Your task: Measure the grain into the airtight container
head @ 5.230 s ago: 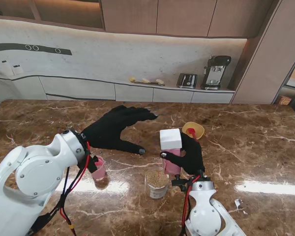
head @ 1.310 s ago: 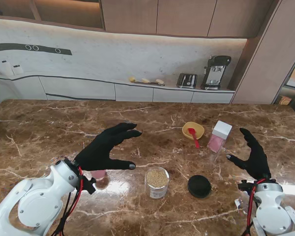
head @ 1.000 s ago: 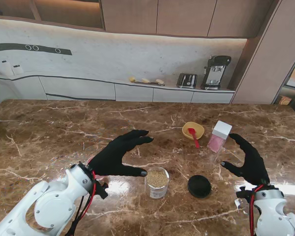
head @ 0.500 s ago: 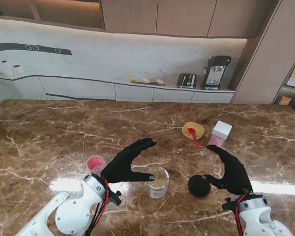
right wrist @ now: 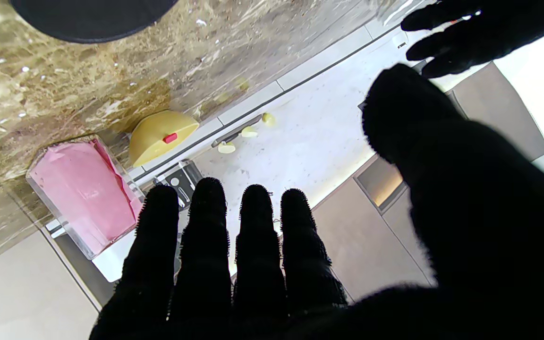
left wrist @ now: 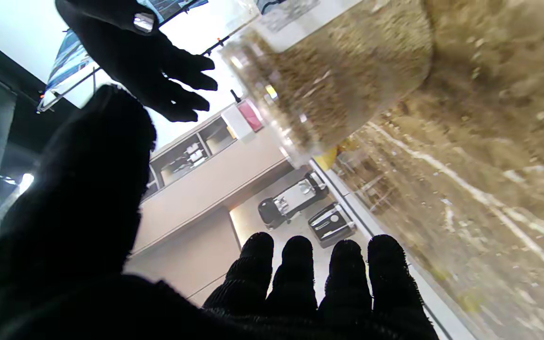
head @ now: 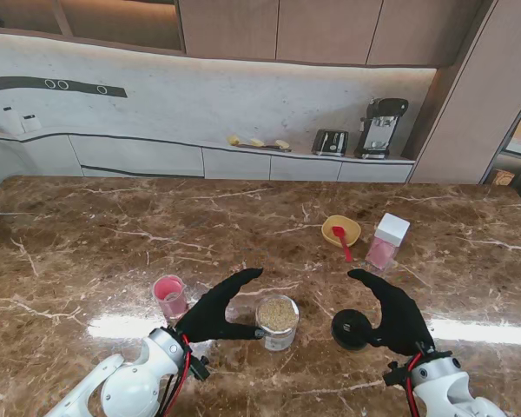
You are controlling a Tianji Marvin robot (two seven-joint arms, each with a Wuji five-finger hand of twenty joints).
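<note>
So the whole scene is carried by a big brown marbled surface [head: 87, 234], with a pale back counter seen behind it where a coffee machine [head: 380, 127] and a toaster [head: 330, 142] are parked. The left hand [head: 217, 308], gloved in black, is spread wide with nothing held; its thumb tip is seen touching or just about touching the side of the grain jar [head: 277, 321], fingers fanned out farther from me. The right hand [head: 392, 310] is also kept wide and empty, cupped just beside the black lid [head: 351, 329], which is lying flat on the surface to the right of the jar. The jar is left uncapped and is filled nearly to the brim with grain, standing upright between the two hands. Farther back on the right, the airtight container [head: 385, 242] with pink contents and a white lid is found upright, next to a yellow bowl [head: 340, 228] with a red scoop [head: 341, 241] laid in it. A small pink cup [head: 169, 296] is seen just left of the left hand.
</note>
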